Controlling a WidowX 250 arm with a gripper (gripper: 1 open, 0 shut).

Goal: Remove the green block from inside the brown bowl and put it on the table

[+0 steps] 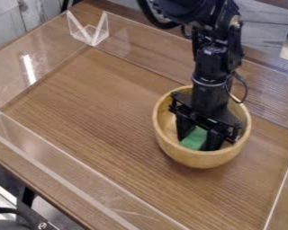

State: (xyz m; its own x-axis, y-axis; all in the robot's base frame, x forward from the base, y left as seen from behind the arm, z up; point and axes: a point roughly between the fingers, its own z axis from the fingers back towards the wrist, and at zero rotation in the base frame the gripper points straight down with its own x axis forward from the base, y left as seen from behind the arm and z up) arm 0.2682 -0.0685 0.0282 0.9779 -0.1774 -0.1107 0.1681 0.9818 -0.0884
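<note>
The brown wood-grain table has clear walls along its edges. A clear stand occupies its far left part. The jaws are open, reaching into the bowl, where the green block lies partly hidden; grip unconfirmed.

The block lies inside the bowl, which sits on the table.

Single raised view, facing down at a slant, taking in tabletop and arm together
</note>
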